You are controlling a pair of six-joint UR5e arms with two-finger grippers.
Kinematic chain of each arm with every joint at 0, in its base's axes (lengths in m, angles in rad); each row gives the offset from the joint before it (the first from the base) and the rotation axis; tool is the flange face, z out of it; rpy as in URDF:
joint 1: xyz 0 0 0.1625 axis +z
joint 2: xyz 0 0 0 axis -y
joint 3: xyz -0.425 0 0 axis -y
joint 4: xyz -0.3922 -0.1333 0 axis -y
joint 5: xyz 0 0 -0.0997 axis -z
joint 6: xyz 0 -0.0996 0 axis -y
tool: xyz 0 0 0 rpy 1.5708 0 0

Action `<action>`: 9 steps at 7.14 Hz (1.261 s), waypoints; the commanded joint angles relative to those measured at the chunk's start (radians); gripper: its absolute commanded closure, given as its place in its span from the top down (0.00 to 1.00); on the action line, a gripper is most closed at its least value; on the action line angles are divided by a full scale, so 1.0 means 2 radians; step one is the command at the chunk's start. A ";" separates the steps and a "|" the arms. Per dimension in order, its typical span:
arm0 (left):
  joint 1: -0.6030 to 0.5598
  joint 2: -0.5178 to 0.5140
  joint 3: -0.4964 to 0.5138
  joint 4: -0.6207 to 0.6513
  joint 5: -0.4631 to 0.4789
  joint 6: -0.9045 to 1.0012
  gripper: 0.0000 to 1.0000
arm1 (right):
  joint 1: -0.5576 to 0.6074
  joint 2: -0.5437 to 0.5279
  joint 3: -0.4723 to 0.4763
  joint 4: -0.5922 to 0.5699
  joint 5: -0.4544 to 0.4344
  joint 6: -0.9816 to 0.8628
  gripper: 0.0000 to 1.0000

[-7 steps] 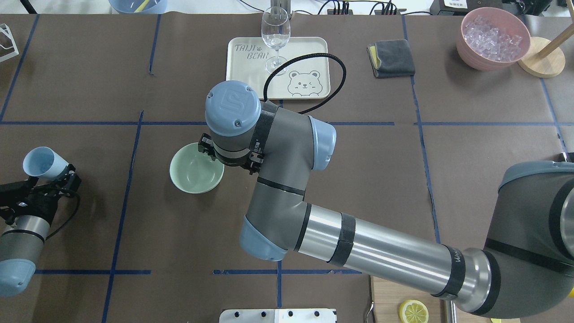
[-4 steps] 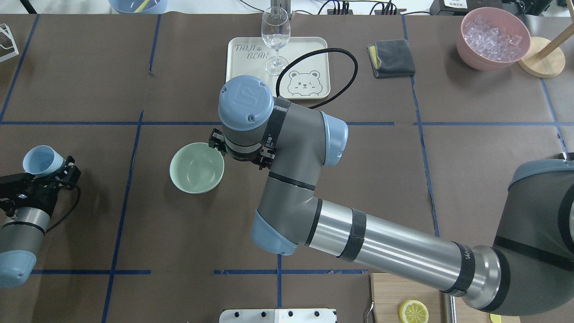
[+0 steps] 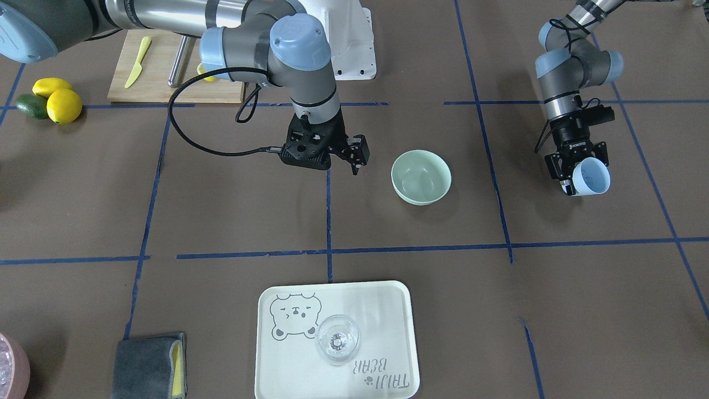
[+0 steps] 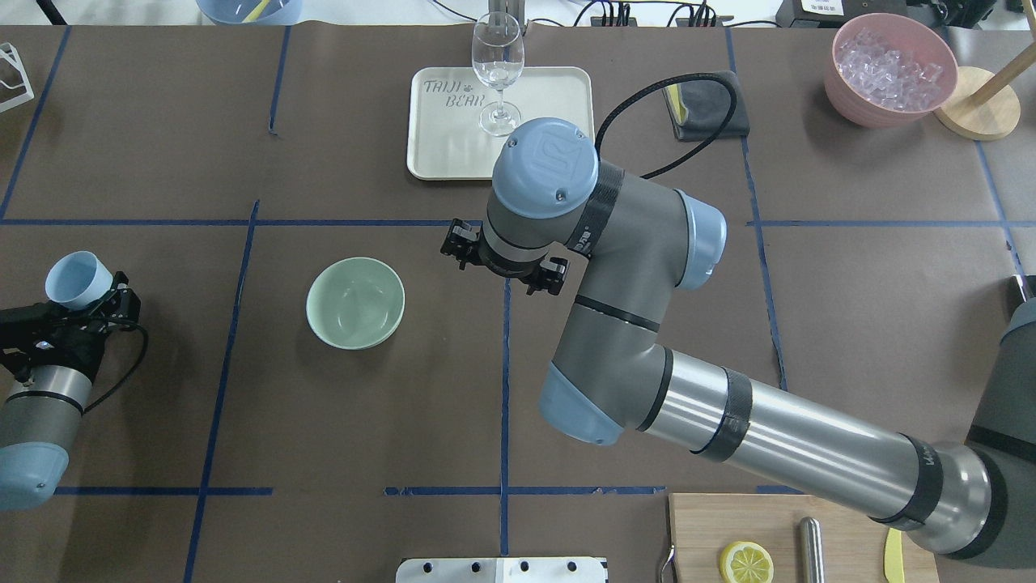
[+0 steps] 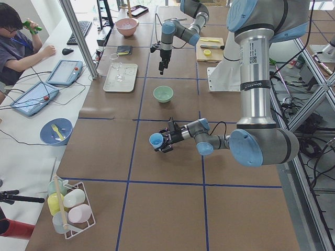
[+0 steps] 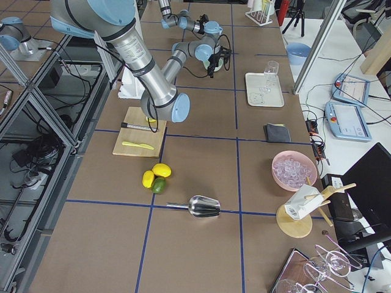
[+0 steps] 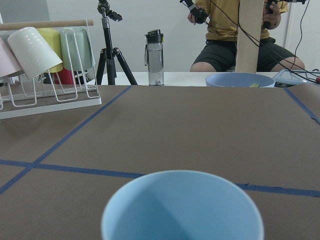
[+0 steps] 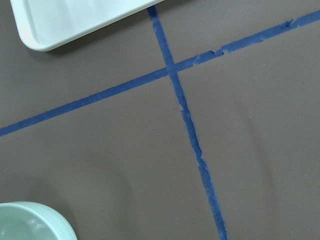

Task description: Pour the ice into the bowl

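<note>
1. The ice (image 4: 889, 58) is heaped in a pink tub (image 4: 846, 91) at the worktop's far right corner, well apart from the bowl (image 4: 354, 302).
2. The right claw (image 4: 506, 257), spread and empty, hangs between bowl and ice and is the nearer arm.
3. The left claw (image 3: 570, 170) grips a seemingly empty blue cup (image 3: 591, 176).

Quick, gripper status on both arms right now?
Left gripper: closed on the light blue cup.
Right gripper: appears open, holding nothing, apart from the bowl.
</note>
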 commanded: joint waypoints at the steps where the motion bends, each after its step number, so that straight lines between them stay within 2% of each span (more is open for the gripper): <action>1: -0.036 -0.012 -0.003 -0.139 -0.015 0.172 0.00 | 0.017 -0.031 0.030 0.000 0.018 -0.011 1.00; 2: -0.051 -0.017 -0.004 -0.165 -0.029 0.212 0.00 | 0.020 -0.048 0.048 0.000 0.019 -0.018 1.00; 5: -0.049 -0.033 -0.048 -0.157 -0.026 0.272 0.00 | 0.024 -0.079 0.075 0.001 0.019 -0.029 1.00; 6: -0.047 -0.040 -0.050 -0.145 -0.027 0.313 0.00 | 0.024 -0.080 0.075 0.001 0.019 -0.029 1.00; 7: -0.044 -0.077 -0.057 -0.134 -0.030 0.398 0.00 | 0.024 -0.086 0.075 0.004 0.018 -0.029 1.00; 9: -0.041 -0.097 -0.069 -0.087 -0.029 0.408 0.00 | 0.023 -0.100 0.077 0.008 0.016 -0.029 1.00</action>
